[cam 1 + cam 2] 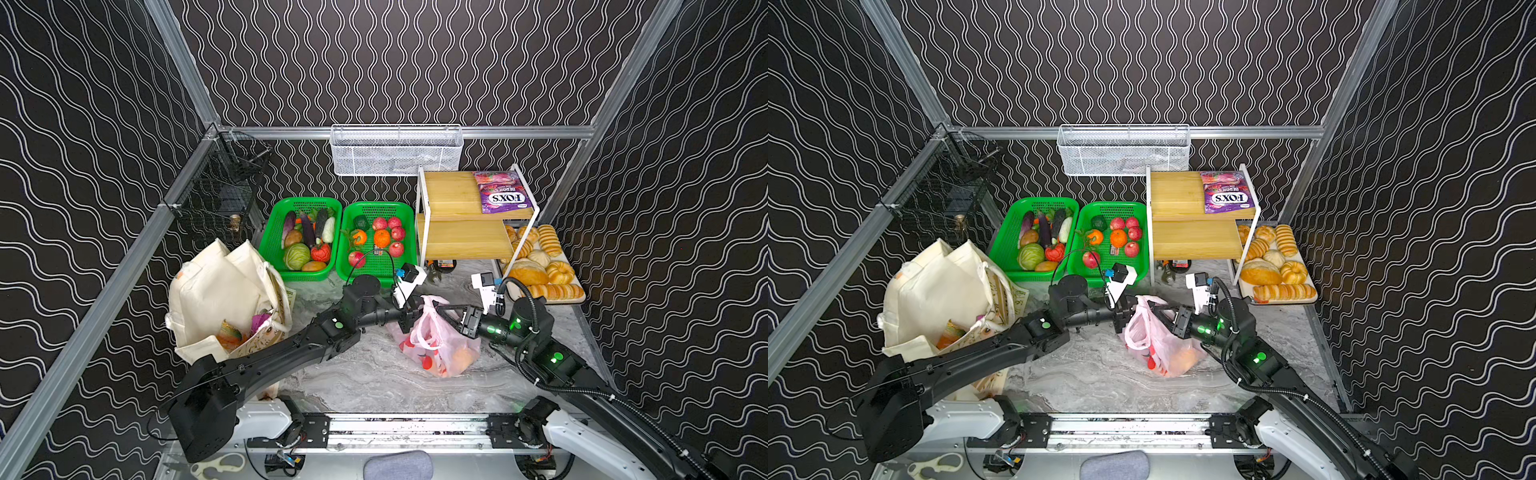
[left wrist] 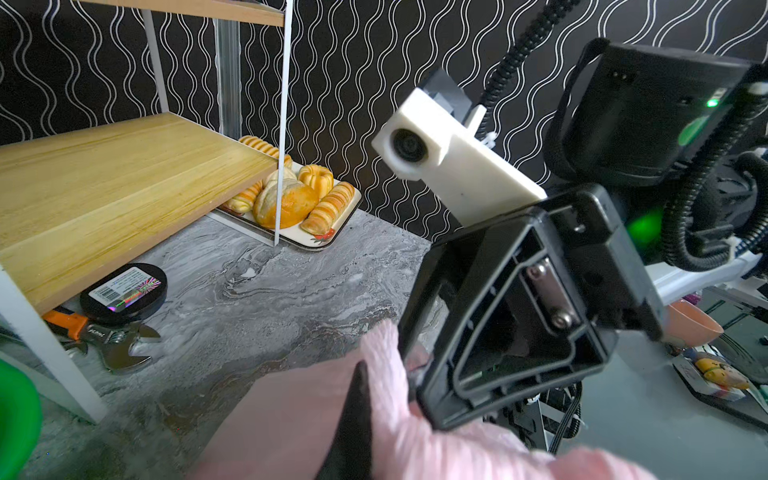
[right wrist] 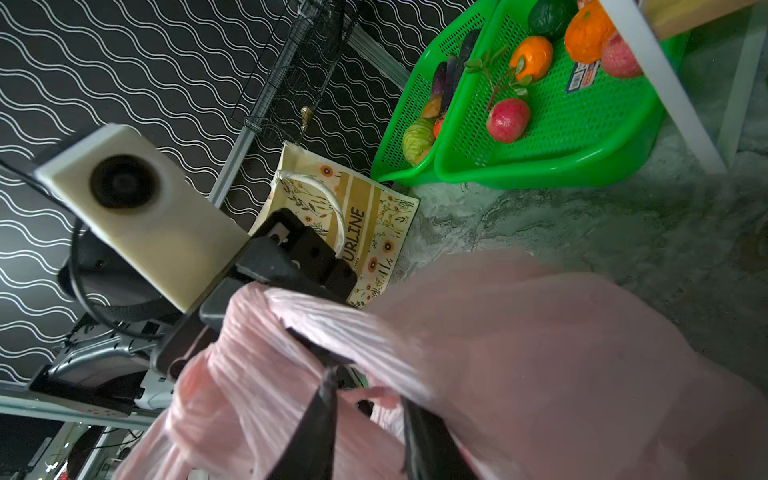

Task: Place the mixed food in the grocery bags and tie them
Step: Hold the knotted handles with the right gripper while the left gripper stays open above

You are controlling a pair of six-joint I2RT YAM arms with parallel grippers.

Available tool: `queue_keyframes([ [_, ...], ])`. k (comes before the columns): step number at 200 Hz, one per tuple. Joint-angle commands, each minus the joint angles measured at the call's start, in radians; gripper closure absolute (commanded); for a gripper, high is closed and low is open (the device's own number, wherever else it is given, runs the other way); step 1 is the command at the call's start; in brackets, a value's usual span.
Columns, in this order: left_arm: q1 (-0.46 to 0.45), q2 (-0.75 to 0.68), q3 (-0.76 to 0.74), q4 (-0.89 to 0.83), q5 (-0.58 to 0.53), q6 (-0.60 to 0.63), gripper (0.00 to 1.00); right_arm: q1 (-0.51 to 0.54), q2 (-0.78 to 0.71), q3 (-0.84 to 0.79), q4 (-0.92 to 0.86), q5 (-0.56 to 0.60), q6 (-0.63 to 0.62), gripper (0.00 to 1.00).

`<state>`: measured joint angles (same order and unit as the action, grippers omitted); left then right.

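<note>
The robot is matte black throughout: the left arm and the right arm are built of boxy links and round joint housings, and each ends in a glossy white base shell. Green status lights glow on the joint covers. A ribbed black conduit runs along the right arm. Each wrist carries a white printed block with a round dark lens. The right hand is black plastic, its fingers hollowed into ribbed triangular frames, with two silver screws near the root.
</note>
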<state>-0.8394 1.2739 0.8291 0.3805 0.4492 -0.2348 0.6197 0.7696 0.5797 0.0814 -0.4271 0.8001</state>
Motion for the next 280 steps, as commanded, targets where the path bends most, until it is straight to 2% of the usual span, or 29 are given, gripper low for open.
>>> queue_keyframes([
  [1,-0.001,-0.007,0.006,0.068,0.011,-0.003,1.00,-0.001,0.008,0.002,-0.016,0.048,0.049,0.59],
  [23,0.000,-0.013,0.002,0.066,0.004,-0.003,1.00,-0.001,-0.006,-0.042,0.056,0.022,0.094,0.48],
  [38,0.000,-0.013,0.002,0.069,0.005,-0.006,1.00,0.000,-0.005,-0.056,0.085,0.004,0.114,0.45],
  [78,0.000,0.004,0.004,0.093,0.021,-0.027,1.00,0.000,0.032,-0.042,0.116,-0.036,0.104,0.61],
  [91,-0.001,0.008,0.007,0.097,0.020,-0.033,1.00,0.000,0.040,-0.050,0.162,-0.050,0.119,0.64],
  [124,0.000,0.007,0.004,0.091,0.022,-0.037,1.00,0.000,0.042,-0.060,0.233,-0.045,0.147,0.63],
  [147,-0.001,-0.001,-0.008,0.098,0.014,-0.042,1.00,-0.001,0.034,-0.061,0.220,-0.032,0.138,0.59],
  [189,0.000,-0.002,-0.002,0.078,0.013,-0.038,1.00,0.000,0.013,-0.076,0.235,-0.012,0.141,0.60],
  [280,0.000,-0.011,-0.027,0.092,-0.005,-0.042,1.00,-0.001,0.010,-0.047,0.150,-0.031,0.074,0.60],
])
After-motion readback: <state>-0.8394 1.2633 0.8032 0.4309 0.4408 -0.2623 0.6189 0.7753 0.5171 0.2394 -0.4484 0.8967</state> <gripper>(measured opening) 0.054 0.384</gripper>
